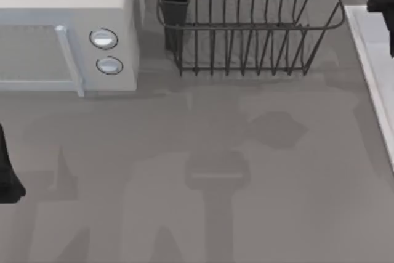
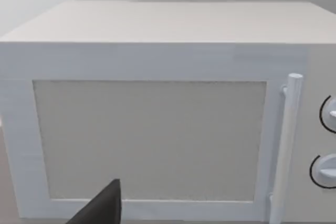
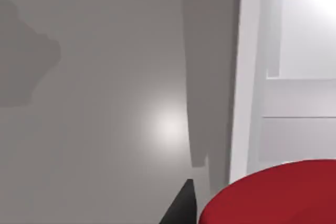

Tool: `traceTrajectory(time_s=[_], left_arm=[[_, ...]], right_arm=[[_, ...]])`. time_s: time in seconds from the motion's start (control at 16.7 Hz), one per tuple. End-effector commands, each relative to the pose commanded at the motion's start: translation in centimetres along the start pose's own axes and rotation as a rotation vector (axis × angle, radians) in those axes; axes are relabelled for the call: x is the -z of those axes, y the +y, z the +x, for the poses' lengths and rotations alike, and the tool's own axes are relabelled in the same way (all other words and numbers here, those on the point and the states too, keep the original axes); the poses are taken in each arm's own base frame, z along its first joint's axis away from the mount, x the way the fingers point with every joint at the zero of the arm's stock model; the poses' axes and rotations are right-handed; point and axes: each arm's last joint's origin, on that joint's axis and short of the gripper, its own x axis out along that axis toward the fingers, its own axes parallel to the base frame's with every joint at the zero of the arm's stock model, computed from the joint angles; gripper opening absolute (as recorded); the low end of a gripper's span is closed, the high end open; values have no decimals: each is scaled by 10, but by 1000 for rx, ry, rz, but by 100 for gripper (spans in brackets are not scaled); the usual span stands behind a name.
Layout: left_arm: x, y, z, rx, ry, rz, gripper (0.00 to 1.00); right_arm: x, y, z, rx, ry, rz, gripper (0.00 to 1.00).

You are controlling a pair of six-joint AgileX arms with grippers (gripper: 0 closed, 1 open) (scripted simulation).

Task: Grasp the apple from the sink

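Smooth bright red apple [image 3: 273, 195]

The microwave [image 1: 68, 29] stands at the worktop's [image 1: 197, 201] back left, the dish rack [image 1: 246, 29] right of it, the sink [image 1: 372, 60] at the right edge

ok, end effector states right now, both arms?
Left end effector: parked at the table's left edge, facing the microwave; cannot be told.
Right end effector: over the worktop just left of the sink, apple close below; cannot be told.
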Motion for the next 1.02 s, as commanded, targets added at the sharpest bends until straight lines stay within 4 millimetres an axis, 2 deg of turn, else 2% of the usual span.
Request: traceTrajectory(time_s=[0.12, 0.18, 0.24, 0.36, 0.54, 0.84, 1.02], left_arm=[[0, 0, 0, 0, 0, 0, 100], [0, 0, 0, 0, 0, 0, 100], [0, 0, 0, 0, 0, 0, 100], [0, 0, 0, 0, 0, 0, 100], [0, 0, 0, 0, 0, 0, 100], [0, 0, 0, 0, 0, 0, 100], [0, 0, 0, 0, 0, 0, 100]], right_arm=[[33, 61, 7, 6, 26, -2, 0], [52, 85, 10, 12, 35, -2, 0], [72, 105, 12, 16, 40, -2, 0], [105, 129, 14, 18, 34, -2, 0], [131, 144, 14, 10, 18, -2, 0], [132, 144, 15, 11, 22, 2, 0], [131, 145, 35, 15, 28, 2, 0]])
